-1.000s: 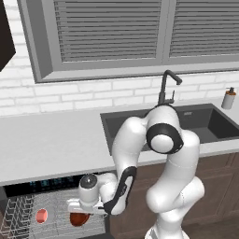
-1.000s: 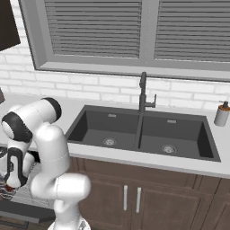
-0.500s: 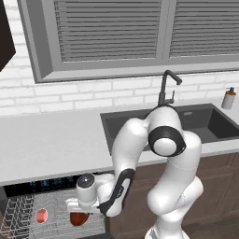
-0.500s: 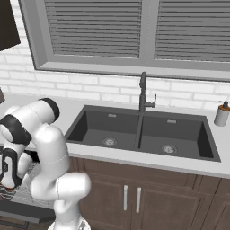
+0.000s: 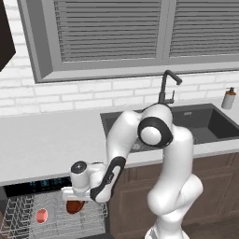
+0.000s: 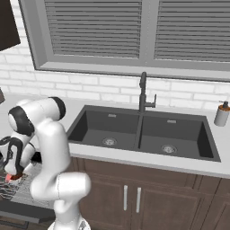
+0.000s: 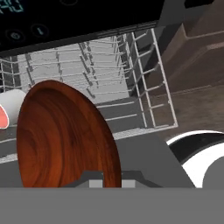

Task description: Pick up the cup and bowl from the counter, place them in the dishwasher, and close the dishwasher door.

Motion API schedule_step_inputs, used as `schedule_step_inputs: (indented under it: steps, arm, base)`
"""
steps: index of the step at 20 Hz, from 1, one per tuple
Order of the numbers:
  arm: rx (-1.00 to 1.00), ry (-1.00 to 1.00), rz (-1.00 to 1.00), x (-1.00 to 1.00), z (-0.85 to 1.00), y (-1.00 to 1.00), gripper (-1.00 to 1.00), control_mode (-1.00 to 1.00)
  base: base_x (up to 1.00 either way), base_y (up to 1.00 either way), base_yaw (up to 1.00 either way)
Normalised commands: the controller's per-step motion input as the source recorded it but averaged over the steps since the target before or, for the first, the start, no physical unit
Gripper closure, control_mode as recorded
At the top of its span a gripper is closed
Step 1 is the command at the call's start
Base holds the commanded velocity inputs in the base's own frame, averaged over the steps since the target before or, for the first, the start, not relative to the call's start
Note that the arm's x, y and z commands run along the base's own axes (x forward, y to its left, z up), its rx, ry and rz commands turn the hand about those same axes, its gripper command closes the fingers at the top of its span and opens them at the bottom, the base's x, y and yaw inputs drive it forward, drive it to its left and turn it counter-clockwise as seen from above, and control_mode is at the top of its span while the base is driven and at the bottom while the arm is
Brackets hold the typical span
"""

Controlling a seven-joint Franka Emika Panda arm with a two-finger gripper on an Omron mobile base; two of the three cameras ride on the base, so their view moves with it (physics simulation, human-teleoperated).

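Observation:
My gripper [image 5: 74, 201] is shut on the rim of the dark red-brown bowl [image 5: 74, 207], which hangs on edge just above the dishwasher's wire rack [image 5: 28, 223]. In the hand view the bowl [image 7: 65, 140] stands upright between my fingers, over the rack [image 7: 109, 87]. The cup [image 5: 42, 215] lies on its side in the rack to the bowl's left, its red inside facing out, and its edge also appears as the cup [image 7: 6, 113] beside the bowl. The dishwasher [image 5: 37, 186] stands open under the counter [image 5: 46, 144], with the rack pulled out. From the right, the gripper [image 6: 12, 175] hangs low over the rack [image 6: 24, 188].
A dark double sink [image 6: 143, 130] with a black faucet [image 6: 143, 92] is set in the counter to the right. A soap dispenser [image 6: 221, 114] stands at the far right. Brown cabinet doors [image 6: 130, 197] run below the sink, right of the dishwasher.
The hand has shifted a little to the left with the bowl still in it. The cup has not moved.

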Motion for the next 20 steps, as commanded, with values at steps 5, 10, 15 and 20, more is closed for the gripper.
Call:
schedule_step_inputs:
  steps: [5, 10, 15, 20]
  arm:
    - [-0.06, 0.0, 0.0, 0.02, -0.56, 0.0, 1.0, -1.0]
    - [-0.04, -0.01, 0.0, 0.02, -0.57, 0.0, 1.0, -1.0]
    - [-0.01, -0.11, 0.0, 0.09, -0.25, 0.01, 1.0, -1.0]
    - [0.0, -0.14, 0.0, 0.21, -0.1, 0.0, 1.0, -1.0]
  base:
    - [0.0, 0.0, 0.0]
    - [0.0, 0.0, 0.0]
    - [0.0, 0.0, 0.0]
    - [0.0, 0.0, 0.0]
